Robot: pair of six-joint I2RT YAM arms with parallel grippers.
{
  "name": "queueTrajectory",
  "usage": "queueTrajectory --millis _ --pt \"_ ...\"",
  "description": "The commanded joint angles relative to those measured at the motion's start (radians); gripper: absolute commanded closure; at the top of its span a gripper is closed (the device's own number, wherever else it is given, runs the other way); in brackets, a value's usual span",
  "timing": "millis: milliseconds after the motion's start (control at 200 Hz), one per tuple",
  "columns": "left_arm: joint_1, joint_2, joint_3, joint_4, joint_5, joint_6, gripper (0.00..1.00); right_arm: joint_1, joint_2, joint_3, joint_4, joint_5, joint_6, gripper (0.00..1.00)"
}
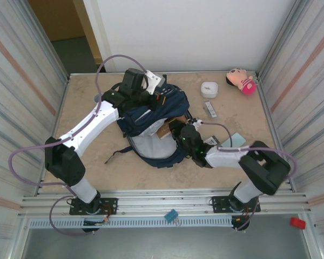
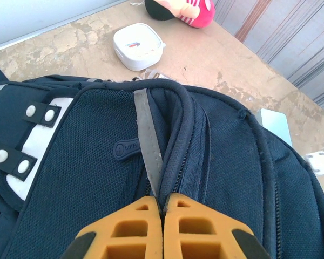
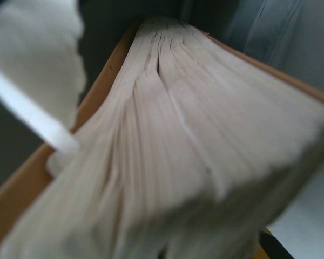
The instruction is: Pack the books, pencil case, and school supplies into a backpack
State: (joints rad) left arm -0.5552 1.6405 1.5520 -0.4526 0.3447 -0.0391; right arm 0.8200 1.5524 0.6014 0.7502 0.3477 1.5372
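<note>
The navy backpack (image 1: 151, 116) lies mid-table with its pale-lined mouth facing the near edge. My left gripper (image 1: 157, 99) is at its far top, shut on a fold of the fabric and a grey strip (image 2: 148, 140) by the zip; in the left wrist view the gripper (image 2: 162, 208) has its orange pads pressed together. My right gripper (image 1: 176, 129) is shut on the book (image 1: 163, 129) at the bag's mouth. The book's page edges (image 3: 178, 151) lie close in front of the right wrist camera. The pale teal pencil case (image 1: 237, 140), a white packet (image 1: 211, 141) and a grey-white bar (image 1: 210, 109) lie on the table to the right.
A white rounded box (image 1: 209, 89) and a pink plush toy (image 1: 242, 81) sit at the far right, near the back wall. Corrugated walls close in the table on both sides. A dark strap (image 1: 119, 154) trails from the bag toward the left.
</note>
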Motion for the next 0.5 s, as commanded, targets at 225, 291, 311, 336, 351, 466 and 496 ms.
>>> queueTrajectory --millis 225,291,311,336,351,466,496 --pt "0.021 -0.033 0.05 0.113 0.051 -0.027 1.0 -0.022 0.275 0.21 0.095 0.046 0.086 0.88" --pt "0.023 -0.031 0.045 0.119 0.048 -0.028 1.0 -0.022 0.303 0.241 0.038 0.037 0.088 0.81" --pt "0.023 -0.031 0.045 0.12 0.049 -0.03 1.0 -0.024 0.315 0.249 0.026 0.03 0.09 0.79" --pt "0.023 -0.031 0.045 0.122 0.048 -0.032 1.0 -0.024 0.327 0.257 0.013 0.021 0.092 0.75" --pt "0.024 -0.029 0.043 0.123 0.048 -0.033 1.0 -0.023 0.334 0.26 0.007 0.017 0.094 0.73" --pt "0.024 -0.031 0.039 0.12 0.034 -0.03 1.0 -0.027 0.34 0.284 -0.119 -0.042 0.135 0.59" --pt "0.025 -0.031 0.038 0.12 0.027 -0.028 1.0 -0.03 0.33 0.289 -0.16 -0.06 0.134 0.55"
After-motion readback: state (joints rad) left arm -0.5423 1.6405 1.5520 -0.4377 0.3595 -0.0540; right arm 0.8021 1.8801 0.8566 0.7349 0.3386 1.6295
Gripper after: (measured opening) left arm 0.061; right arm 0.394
